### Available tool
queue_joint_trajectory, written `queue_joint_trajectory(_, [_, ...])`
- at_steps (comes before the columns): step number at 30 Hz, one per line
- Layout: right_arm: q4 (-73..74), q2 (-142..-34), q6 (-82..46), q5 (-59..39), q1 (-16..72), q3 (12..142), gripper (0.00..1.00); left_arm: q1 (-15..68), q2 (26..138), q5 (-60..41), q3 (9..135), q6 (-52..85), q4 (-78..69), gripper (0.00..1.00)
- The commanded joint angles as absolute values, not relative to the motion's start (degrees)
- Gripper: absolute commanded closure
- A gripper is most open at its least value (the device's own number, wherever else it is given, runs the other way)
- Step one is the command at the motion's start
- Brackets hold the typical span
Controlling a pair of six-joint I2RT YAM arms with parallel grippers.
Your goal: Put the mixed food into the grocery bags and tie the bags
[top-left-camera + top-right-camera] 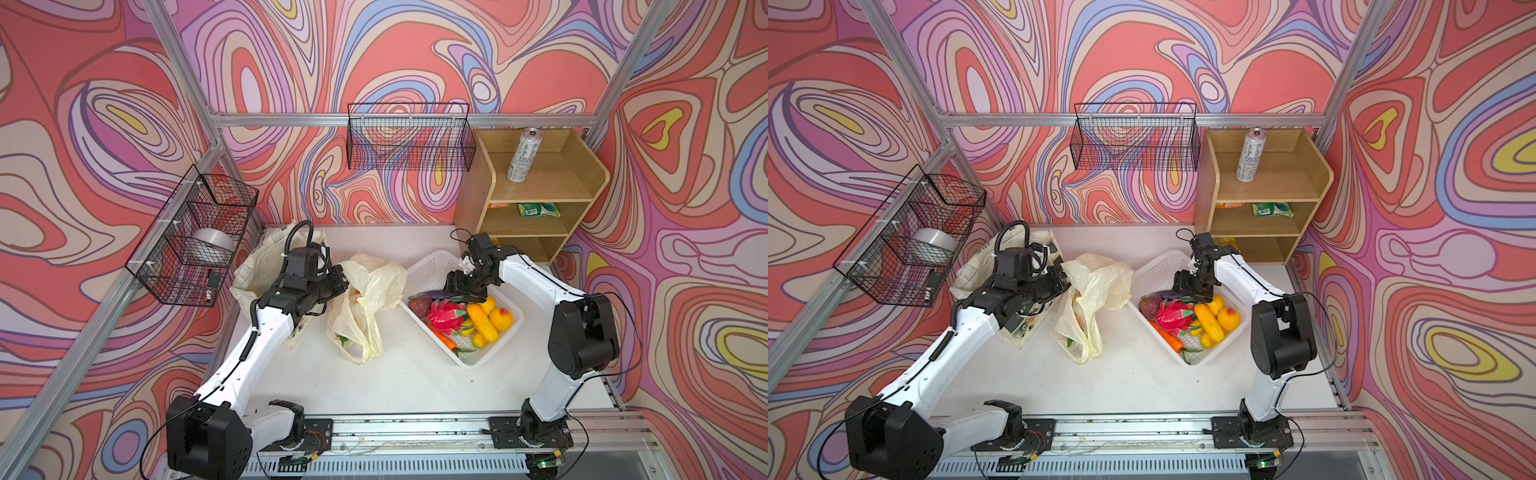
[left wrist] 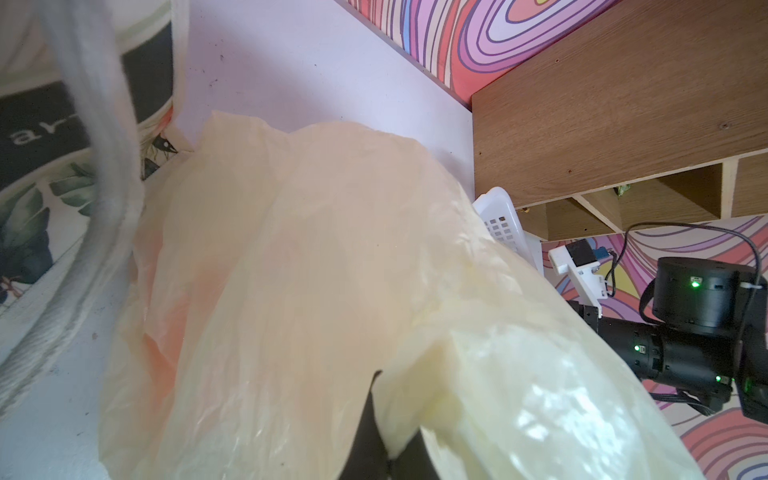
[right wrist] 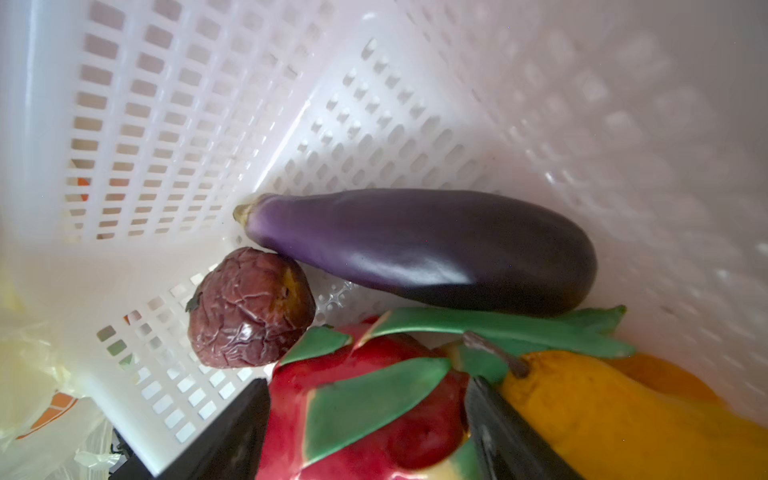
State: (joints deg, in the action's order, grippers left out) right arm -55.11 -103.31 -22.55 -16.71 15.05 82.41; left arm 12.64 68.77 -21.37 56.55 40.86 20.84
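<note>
Closest to me on the white desk (image 1: 374, 386) is the low end of the pale-yellow plastic bag (image 1: 361, 316), with something green (image 1: 343, 340) showing through its film. My left gripper (image 1: 338, 282) is clenched on the bag's far rim. The left wrist view shows the film pinched between its dark fingers (image 2: 365, 432).

Just across from that gripper, toward the right arm, sits the white lattice basket (image 1: 428, 266). It holds a carrot (image 1: 444, 340), a pink dragon fruit (image 1: 444, 313), several yellow fruits (image 1: 482, 322), a wrinkled purple fruit (image 3: 249, 307) and an aubergine (image 3: 424, 249). The right gripper (image 1: 463, 289) hangs inside the basket, released, its jaws wide on either side of the dragon fruit.

Behind the left gripper, partly under its arm, the leaf-print tote (image 1: 253, 274) lies slumped. Beyond the right gripper stands the wooden shelf (image 1: 471, 208), with the silver can (image 1: 524, 154) standing on top and a green packet (image 1: 538, 209) on the tier below.
</note>
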Motion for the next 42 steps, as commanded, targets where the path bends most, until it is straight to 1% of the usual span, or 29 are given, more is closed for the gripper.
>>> queue_joint_trajectory(1, [-62.5, -108.8, -20.3, -13.7, 15.2, 88.7, 0.2, 12.2, 68.7, -22.8, 55.4, 42.4, 17.0, 1.0])
queue_joint_trajectory(5, [-64.3, -116.9, -19.7, -17.8, 15.5, 92.7, 0.19, 12.2, 69.2, -23.4, 55.3, 42.5, 16.1, 1.0])
queue_joint_trajectory(8, [-63.3, -120.5, -20.0, -18.2, 15.9, 92.8, 0.19, 12.2, 69.4, -24.0, 55.2, 42.8, 15.7, 1.0])
queue_joint_trajectory(13, [-59.6, -118.9, -22.9, -17.0, 15.9, 92.8, 0.19, 12.2, 69.7, -24.6, 55.2, 42.9, 15.6, 1.0])
queue_joint_trajectory(17, [-57.4, -117.4, -25.7, -19.2, 16.1, 91.1, 0.19, 12.2, 70.2, -24.7, 55.5, 42.8, 15.5, 1.0])
queue_joint_trajectory(20, [-49.3, -116.1, -29.3, -19.8, 16.1, 87.4, 0.19, 12.2, 70.6, -24.9, 55.3, 43.3, 15.5, 1.0])
queue_joint_trajectory(24, [-30.3, -109.9, -31.9, -19.4, 16.2, 79.9, 0.2, 12.2, 70.9, -25.2, 55.4, 43.5, 15.5, 1.0])
queue_joint_trajectory(27, [-24.6, -106.6, -32.2, -19.1, 16.2, 78.4, 0.2, 12.2, 70.8, -24.9, 55.5, 43.3, 15.5, 1.0])
queue_joint_trajectory(30, [-28.3, -104.5, -31.8, -18.4, 16.3, 80.8, 0.22, 12.2, 70.7, -24.7, 55.4, 43.2, 15.8, 1.0])
queue_joint_trajectory(35, [-41.9, -103.0, -32.1, -13.8, 16.9, 86.2, 0.24, 12.2, 70.5, -24.5, 54.9, 43.2, 15.6, 1.0])
queue_joint_trajectory(38, [-48.7, -104.0, -33.2, -11.8, 17.0, 87.9, 0.23, 12.2, 70.6, -24.6, 54.8, 43.2, 15.5, 1.0])
queue_joint_trajectory(42, [-50.1, -105.9, -35.1, -11.6, 17.0, 86.1, 0.21, 12.2, 70.8, -24.7, 54.8, 43.3, 15.5, 1.0])
